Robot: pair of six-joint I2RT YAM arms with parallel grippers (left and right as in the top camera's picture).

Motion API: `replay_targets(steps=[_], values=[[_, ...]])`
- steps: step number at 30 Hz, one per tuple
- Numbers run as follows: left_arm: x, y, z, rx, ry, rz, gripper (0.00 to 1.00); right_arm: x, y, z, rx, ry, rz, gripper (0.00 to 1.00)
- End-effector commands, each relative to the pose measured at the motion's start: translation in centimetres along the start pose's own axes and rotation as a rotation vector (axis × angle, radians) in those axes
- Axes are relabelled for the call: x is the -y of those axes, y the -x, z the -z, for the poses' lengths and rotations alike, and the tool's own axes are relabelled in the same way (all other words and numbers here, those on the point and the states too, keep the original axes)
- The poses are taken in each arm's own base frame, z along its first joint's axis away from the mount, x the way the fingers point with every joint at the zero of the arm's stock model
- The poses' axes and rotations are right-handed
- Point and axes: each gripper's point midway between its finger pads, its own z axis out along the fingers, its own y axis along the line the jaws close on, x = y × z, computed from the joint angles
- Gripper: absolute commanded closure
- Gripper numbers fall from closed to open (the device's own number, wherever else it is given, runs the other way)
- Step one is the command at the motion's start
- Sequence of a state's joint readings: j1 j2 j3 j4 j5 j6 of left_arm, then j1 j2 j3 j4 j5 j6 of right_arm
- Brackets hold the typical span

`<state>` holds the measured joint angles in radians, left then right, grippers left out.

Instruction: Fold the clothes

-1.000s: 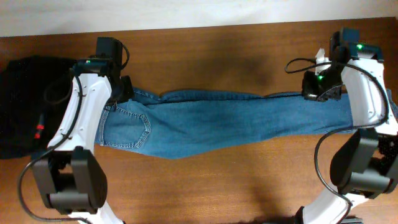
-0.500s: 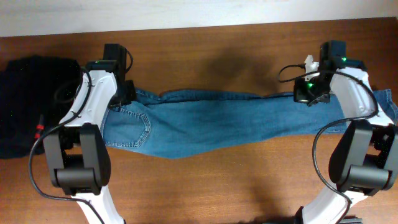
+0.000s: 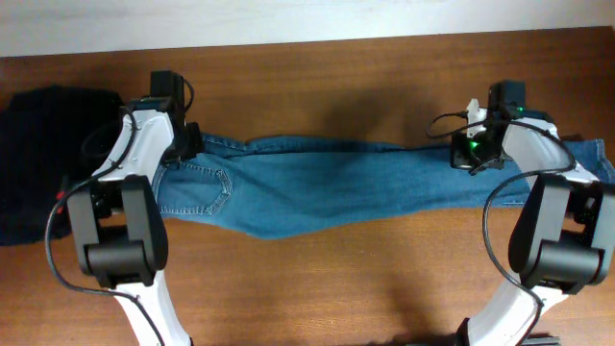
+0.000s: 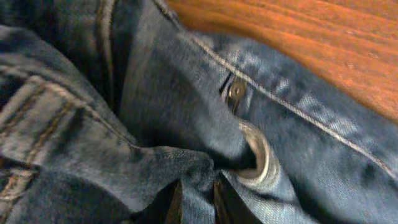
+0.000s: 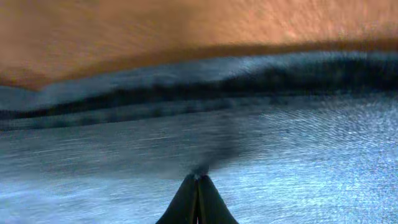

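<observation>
The jeans lie stretched lengthwise across the wooden table, waist at the left and leg ends at the right. A back pocket faces up. My left gripper sits at the waistband's far corner. In the left wrist view it is slightly open on a fold of denim beside the metal button. My right gripper rests on the upper edge of the leg. In the right wrist view its jaws are pressed together, with a small pucker of denim at their tips.
A black garment with a small red tag lies at the table's left end, just beyond my left arm. A pale wall strip borders the far edge. Bare wood shows in front of the jeans.
The right gripper has slid left along the leg, uncovering the leg ends at the far right. The left gripper has shifted slightly, and the jeans' lower edge has moved a little.
</observation>
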<state>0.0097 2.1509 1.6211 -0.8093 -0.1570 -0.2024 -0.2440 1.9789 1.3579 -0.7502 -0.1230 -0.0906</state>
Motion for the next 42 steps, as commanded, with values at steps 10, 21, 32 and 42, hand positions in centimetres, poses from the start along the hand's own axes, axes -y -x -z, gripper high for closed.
replay_targets(steps=[10, 21, 32, 42], values=[[-0.7, 2.0, -2.6, 0.069, 0.02, -0.075, 0.82, 8.1, -2.6, -2.1, -0.076, -0.131, -0.148, 0.96], [-2.0, 4.1, -2.6, 0.144, 0.018, -0.03, 0.75, 14.2, -2.5, -1.1, 0.039, -0.071, -0.358, 0.89], [0.2, 8.7, 4.7, 0.229, -0.113, -0.038, 0.56, 14.9, 0.0, 2.1, 0.072, -0.058, -0.366, 0.01], [-0.4, 6.6, 12.3, 0.134, -0.132, 0.008, 0.13, 19.2, 0.0, 6.9, 0.077, -0.132, -0.45, 0.01]])
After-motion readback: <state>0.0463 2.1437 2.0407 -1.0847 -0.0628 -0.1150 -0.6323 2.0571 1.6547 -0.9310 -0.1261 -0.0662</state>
